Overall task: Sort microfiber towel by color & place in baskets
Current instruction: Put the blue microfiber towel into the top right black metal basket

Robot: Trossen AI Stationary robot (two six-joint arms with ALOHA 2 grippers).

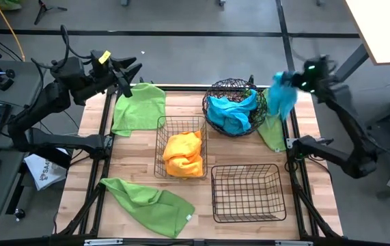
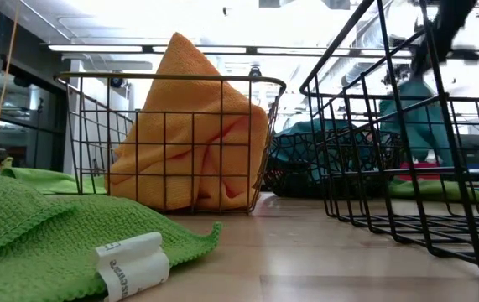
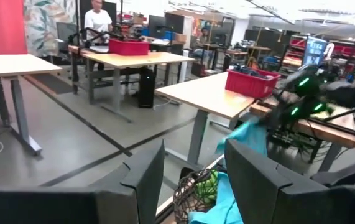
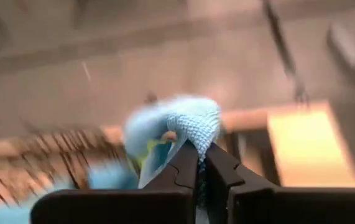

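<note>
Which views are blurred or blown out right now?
Right wrist view: motion-smeared background, only the right gripper and pinched blue towel sharp. High view: right gripper and towel blurred. Low view: ceiling lights blown out, near green towel soft. Left wrist view: mostly clear, left gripper open.

towel (image 1: 182, 154) in left basket (image 1: 181, 147); round basket (image 1: 233, 106) behind

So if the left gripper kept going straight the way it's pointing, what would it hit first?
Probably nothing nearby: the left gripper aims above the round basket toward the raised right gripper holding a blue towel; depth is unclear.
</note>
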